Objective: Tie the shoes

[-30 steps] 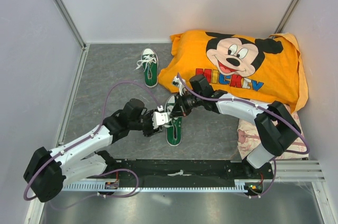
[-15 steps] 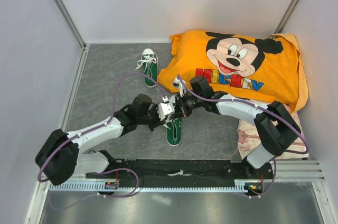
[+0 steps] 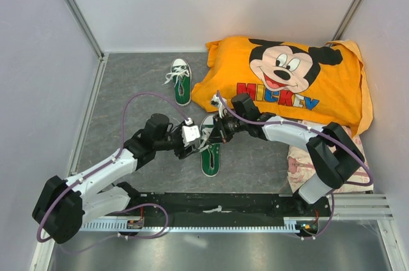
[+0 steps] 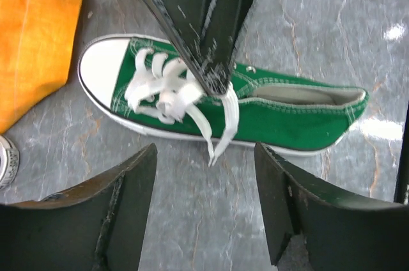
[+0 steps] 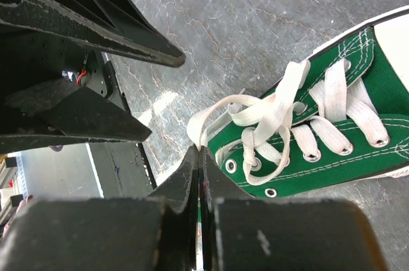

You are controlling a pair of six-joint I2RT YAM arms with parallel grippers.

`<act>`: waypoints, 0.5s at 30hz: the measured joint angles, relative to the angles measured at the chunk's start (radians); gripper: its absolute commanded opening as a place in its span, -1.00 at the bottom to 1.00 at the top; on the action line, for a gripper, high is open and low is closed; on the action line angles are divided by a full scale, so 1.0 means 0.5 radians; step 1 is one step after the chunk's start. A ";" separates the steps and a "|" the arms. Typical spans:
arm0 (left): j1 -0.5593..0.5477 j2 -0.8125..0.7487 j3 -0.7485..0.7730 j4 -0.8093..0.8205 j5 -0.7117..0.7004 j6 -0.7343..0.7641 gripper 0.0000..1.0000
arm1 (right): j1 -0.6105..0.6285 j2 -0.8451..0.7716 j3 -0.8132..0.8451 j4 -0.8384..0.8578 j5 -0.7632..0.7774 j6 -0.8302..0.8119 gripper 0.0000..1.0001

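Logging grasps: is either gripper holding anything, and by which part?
The right gripper pinches the end of a loop of white lace on the green sneaker; the left gripper is open, empty.

Green shoe (image 4: 287,114), wht laces (image 4: 167,92), orange pillow (image 3: 220,60)

The left arm (image 3: 105,170) reaches from the lower left of the top view toward the centre, its claw (image 3: 193,138) spread wide with nothing between the fingers. The right arm (image 3: 287,131) comes in from the lower right, elbow bent, its claw (image 3: 213,131) angled down, fingers pressed together on a white lace (image 5: 281,95), close beside the left claw
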 measured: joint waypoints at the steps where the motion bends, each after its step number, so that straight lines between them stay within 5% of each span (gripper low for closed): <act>1: 0.000 0.018 0.000 0.037 0.013 -0.011 0.17 | 0.000 0.000 -0.006 0.010 0.000 0.002 -1.00; 15: 0.006 0.372 0.002 0.412 0.089 0.011 -0.30 | -0.002 -0.008 -0.077 0.111 -0.004 0.022 -1.00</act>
